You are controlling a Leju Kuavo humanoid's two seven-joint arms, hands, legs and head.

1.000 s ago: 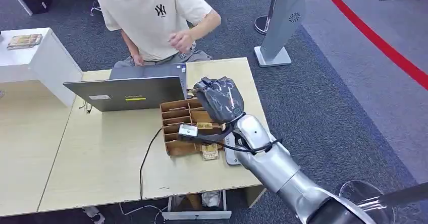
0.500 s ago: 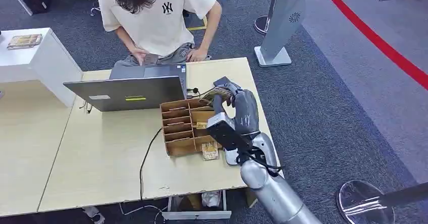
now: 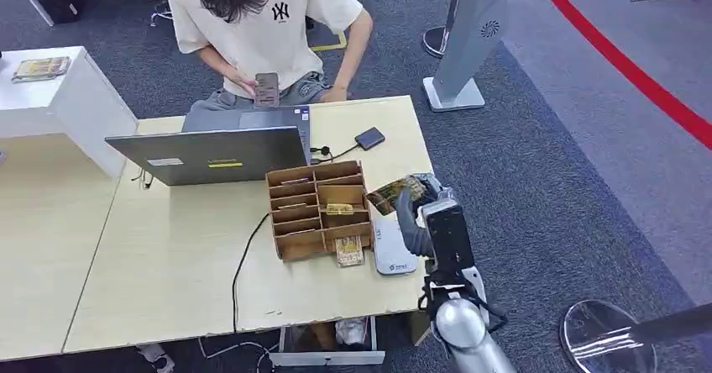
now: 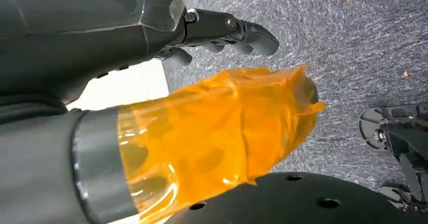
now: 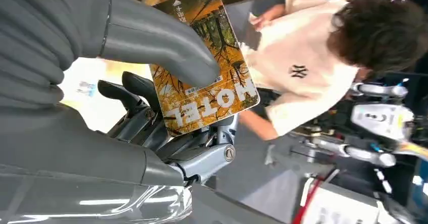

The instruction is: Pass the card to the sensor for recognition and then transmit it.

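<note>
My right hand (image 3: pixel 424 213) hovers near the table's right edge and grips a hotel card (image 3: pixel 393 193) printed with yellow trees. In the right wrist view the grey thumb (image 5: pixel 161 42) presses the card (image 5: pixel 207 82) onto the dark fingers beneath it. The white card sensor (image 3: pixel 393 251) lies flat on the table just below and in front of the hand; the card is a little above and beyond it, apart from it. My left hand (image 4: pixel 151 42) hangs over grey carpet with its fingers (image 4: pixel 227 27) stretched out and nothing in them; its thumb is wrapped in orange film.
A wooden compartment box (image 3: pixel 311 213) stands left of the sensor, with another card (image 3: pixel 349 251) at its front. Behind it are a laptop (image 3: pixel 210 154) and a small dark device (image 3: pixel 369 138). A person (image 3: pixel 260 20) sits across the table (image 3: pixel 168 255) holding a phone.
My right hand has drawn back from above the box's far side to the table's right edge by the sensor, still holding the card. The person now holds up a phone.
</note>
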